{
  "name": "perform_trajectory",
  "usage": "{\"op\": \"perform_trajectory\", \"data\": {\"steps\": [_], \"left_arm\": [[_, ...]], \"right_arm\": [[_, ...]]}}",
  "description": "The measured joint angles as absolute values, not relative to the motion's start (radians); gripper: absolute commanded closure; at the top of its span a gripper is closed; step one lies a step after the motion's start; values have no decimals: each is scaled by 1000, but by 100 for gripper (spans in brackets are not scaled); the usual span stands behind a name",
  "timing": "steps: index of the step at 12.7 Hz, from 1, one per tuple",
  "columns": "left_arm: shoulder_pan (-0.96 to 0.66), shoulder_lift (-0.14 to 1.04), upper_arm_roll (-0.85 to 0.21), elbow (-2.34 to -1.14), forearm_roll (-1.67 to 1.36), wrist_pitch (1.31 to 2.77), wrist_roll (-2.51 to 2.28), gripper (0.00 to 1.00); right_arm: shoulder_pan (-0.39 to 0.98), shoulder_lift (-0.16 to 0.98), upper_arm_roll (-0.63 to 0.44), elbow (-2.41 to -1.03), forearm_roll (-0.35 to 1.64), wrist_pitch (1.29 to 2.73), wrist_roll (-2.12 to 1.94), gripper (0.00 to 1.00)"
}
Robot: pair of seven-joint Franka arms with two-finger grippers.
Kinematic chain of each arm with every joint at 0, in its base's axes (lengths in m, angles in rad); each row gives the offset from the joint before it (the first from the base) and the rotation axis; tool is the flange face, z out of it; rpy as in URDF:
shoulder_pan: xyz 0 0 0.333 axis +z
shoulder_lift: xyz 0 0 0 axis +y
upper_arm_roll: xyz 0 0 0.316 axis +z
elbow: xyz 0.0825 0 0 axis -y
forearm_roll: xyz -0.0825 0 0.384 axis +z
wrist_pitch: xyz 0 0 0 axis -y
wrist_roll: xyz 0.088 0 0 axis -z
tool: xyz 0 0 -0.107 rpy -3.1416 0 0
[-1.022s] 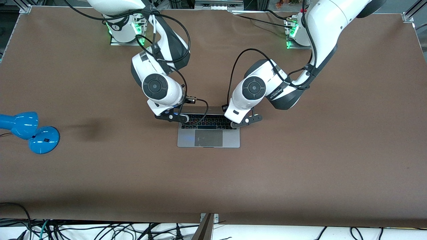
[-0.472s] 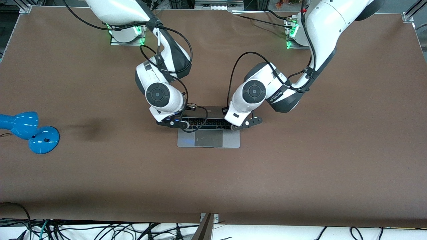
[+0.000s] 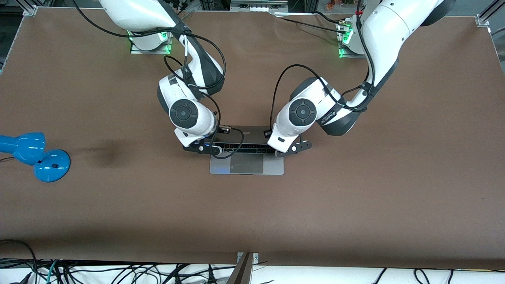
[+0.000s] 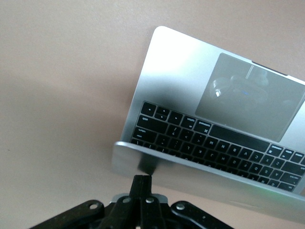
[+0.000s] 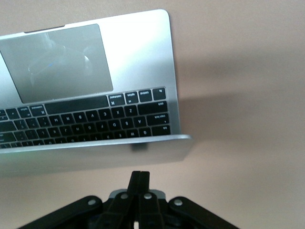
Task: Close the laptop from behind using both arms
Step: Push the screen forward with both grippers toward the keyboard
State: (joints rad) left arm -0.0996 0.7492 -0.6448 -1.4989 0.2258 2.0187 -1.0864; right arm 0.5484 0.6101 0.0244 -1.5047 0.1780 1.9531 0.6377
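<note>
Surface: brown table (image 3: pixel 355 189), wide and matte, with the two arm bases along its edge farthest from the front camera.
Laptop position: the laptop (image 3: pixel 246 163) lies at mid-table, between the two arms' wrists, with its trackpad edge nearest the front camera.
Laptop look: slim silver-grey body, black keyboard (image 4: pixel 214 148), and a large grey trackpad (image 5: pixel 57 59); the lid (image 3: pixel 246 134) is tilted forward over the key rows, only partly open.
Left end effector: the left end effector (image 4: pixel 142 180) has its fingers pressed together with nothing between them; the tips are touching the back of the lid, near the corner toward the left arm's end.
Right end effector: the right end effector (image 5: pixel 139 175) is likewise pinched together and empty, its tips just at the back of the lid near the corner toward the right arm's end.
Front view only: white wrists and looping black cables (image 3: pixel 232 146) cover the lid corners and part of the keyboard, hiding both sets of fingertips.
Wrist views only: each shows the lid's silver back edge-on, the keys under it, and reflections in the trackpad.
Surroundings: a blue lamp (image 3: pixel 33 156) lies toward the right arm's end of the table, well apart from the laptop.
</note>
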Motion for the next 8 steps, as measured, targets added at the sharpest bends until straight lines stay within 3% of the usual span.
{"op": "perform_trajectory", "data": {"steps": [8], "left_arm": [[-151, 796, -587, -1436, 226, 2019, -1086, 100]], "right_arm": [[544, 648, 20, -1505, 158, 2000, 624, 100]]}}
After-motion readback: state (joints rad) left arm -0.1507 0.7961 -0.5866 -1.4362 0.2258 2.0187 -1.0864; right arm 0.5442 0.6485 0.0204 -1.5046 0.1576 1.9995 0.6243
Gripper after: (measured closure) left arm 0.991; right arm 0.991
